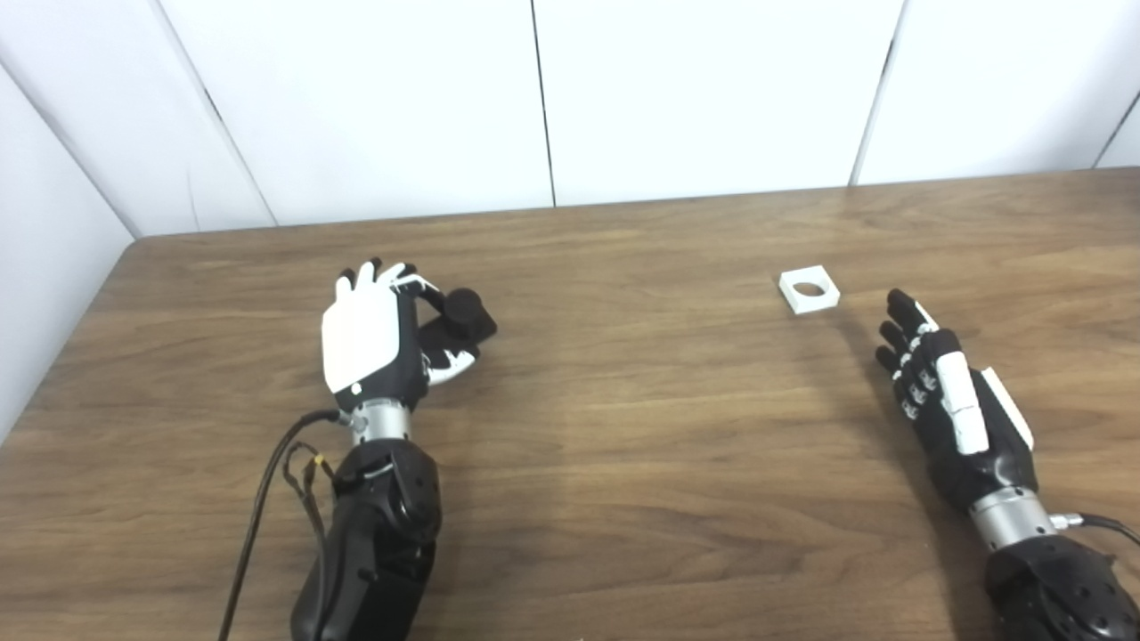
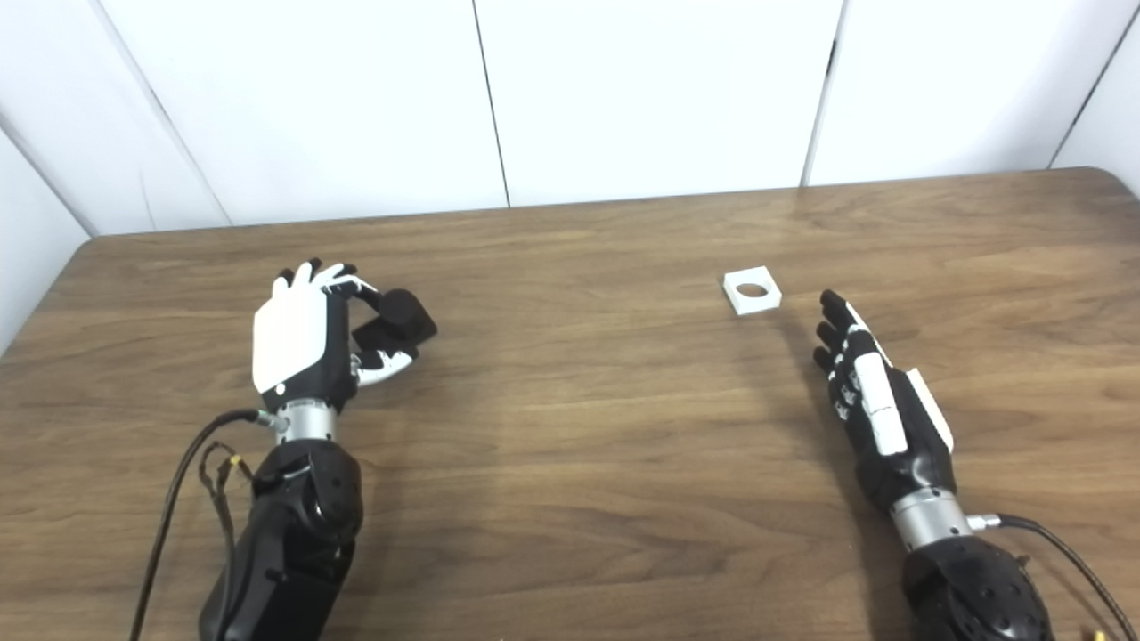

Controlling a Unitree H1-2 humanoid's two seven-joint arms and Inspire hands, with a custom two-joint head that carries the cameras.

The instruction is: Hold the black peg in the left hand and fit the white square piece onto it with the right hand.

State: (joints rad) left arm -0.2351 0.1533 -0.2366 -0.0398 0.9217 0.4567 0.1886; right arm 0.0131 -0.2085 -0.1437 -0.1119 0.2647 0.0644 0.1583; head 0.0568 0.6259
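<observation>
**Peg held in left hand; white piece free on bench**

Left eye view: The left hand (image 1: 370,343) is positioned over the wooden bench (image 1: 623,445) with its white back facing the camera. Its fingers (image 1: 411,283) curl over the top of the black peg (image 1: 461,319), and the thumb closes in from below, so the peg is pinched between them. The peg projects to the right of the fingers. The right hand (image 1: 953,401) is set on its edge with its fingers (image 1: 901,331) extended, slightly spread, and holding nothing.

Right eye view: The white square piece (image 2: 753,291) lies flat on the bench, its round hole facing up. It sits just beyond the right hand's fingertips and slightly to their left, near them but not touching. It is well apart from the left hand and the peg. Cables (image 2: 191,463) run beside the left forearm.
</observation>
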